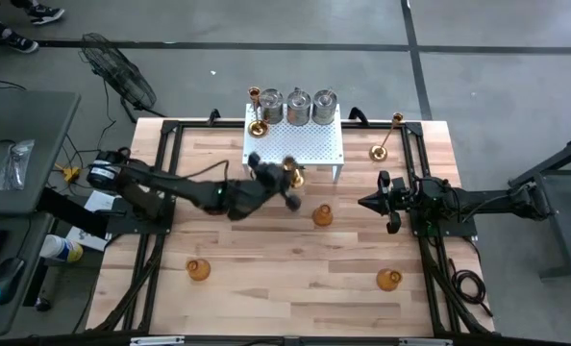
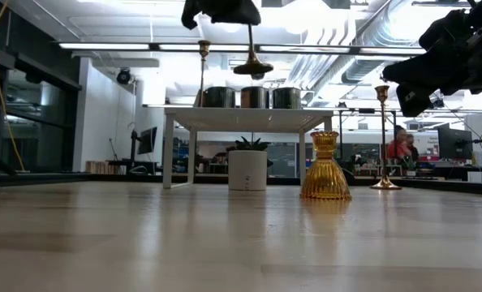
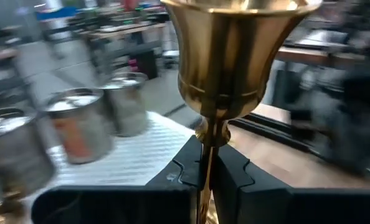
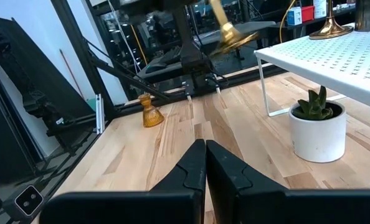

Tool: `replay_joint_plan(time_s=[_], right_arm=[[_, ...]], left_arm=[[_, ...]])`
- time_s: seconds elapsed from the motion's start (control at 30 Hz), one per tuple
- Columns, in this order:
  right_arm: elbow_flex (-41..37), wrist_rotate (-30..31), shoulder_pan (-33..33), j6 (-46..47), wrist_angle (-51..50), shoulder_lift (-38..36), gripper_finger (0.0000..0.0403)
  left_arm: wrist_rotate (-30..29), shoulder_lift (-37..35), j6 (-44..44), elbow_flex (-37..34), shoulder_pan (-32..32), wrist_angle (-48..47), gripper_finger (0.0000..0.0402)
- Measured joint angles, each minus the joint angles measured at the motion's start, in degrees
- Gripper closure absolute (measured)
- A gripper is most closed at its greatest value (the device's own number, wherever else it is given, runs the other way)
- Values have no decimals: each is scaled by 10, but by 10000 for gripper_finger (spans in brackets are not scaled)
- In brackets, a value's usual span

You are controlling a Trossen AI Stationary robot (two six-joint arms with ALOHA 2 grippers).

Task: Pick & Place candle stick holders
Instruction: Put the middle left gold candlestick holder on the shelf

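Observation:
My left gripper is shut on a slim brass candlestick and holds it in the air by the near edge of the white perforated rack. Three silvery jar-like holders and another brass candlestick stand on the rack. A third brass candlestick stands on its round base at the far right. Amber holders sit on the table at the middle, near left and near right. My right gripper waits shut at the right side. My left gripper pinches the candlestick's thin stem between its two fingers, just under the flared cup. The fingers come at it level and lie across the stem. The candlestick hangs base down, slightly tilted, clear of table and rack.
A white pot with a small green plant stands under the rack. The rack's legs rest on the wooden table. Dark frame rails run along the table's left and right sides. Bare wood lies across the near half.

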Motion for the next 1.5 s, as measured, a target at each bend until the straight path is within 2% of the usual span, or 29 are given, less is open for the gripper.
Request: replay_joint_plan(time_s=[0.2, 0.3, 0.73, 1.03, 1.5], right_arm=[[0, 0, 0, 0, 0, 0, 400], [0, 0, 0, 0, 0, 0, 400], [0, 1, 0, 0, 0, 0, 400], [0, 1, 0, 0, 0, 0, 400], [0, 2, 0, 0, 0, 0, 400]], left_arm=[[-25, 9, -74, 28, 67, -77, 389], [-28, 18, -101, 42, 92, -87, 389], [-16, 113, -108, 144, 165, -120, 388], [-15, 153, -114, 196, 195, -155, 388], [-34, 153, -187, 197, 216, -205, 388]])
